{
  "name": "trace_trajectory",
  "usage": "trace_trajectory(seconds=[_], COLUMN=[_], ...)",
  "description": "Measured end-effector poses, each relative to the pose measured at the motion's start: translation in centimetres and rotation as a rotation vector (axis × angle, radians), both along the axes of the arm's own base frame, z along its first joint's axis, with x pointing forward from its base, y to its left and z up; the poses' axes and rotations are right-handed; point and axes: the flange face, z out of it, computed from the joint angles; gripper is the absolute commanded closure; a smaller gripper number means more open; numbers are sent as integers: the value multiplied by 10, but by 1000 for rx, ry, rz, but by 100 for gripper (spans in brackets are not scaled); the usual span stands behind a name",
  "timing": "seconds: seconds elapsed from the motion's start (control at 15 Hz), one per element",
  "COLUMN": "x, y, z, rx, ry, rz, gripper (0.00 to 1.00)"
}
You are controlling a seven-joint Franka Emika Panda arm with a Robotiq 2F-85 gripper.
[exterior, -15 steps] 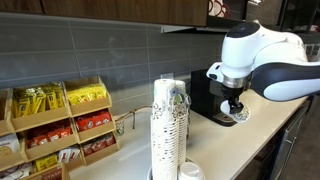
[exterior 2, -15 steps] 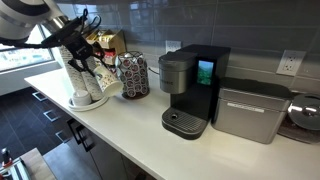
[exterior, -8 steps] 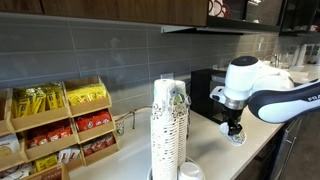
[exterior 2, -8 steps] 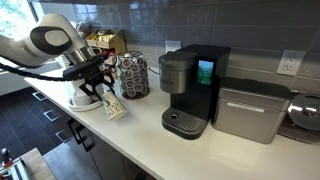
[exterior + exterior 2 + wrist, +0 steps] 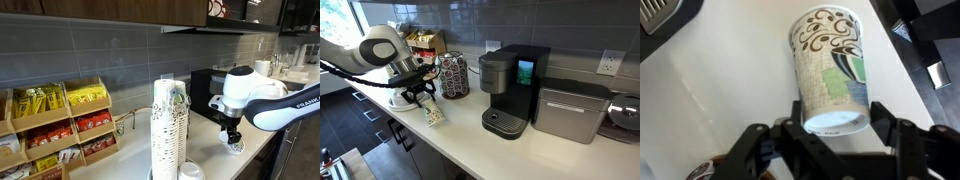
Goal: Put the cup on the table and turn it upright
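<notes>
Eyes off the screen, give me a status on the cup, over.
Tool opening around cup, near its base. Cup tilted, down near table, contact unclear, not yet upright. Coffee machine stands apart.

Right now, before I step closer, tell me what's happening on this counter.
The robot arm's pincer is opening around the cup, near its base. The cup is tilted, not upright, and sits low at the table near its front edge, between the stacked cups and the coffee machine. Whether it touches the surface cannot be told.
</notes>
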Motion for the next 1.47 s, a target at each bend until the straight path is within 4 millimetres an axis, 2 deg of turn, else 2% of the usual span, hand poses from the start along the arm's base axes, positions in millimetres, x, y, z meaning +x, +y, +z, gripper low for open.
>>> trace_trajectory(seconds=[0.73,1.0,1.27,1.47], x=[4,6,17,21], y=[11,0,-15,-38], z=[-12,-19,-1,9], rx=[13,8,24,28], ry=[4,23,-27,-34], rz=[15,-11,-88,-215], gripper=[0,0,0,0])
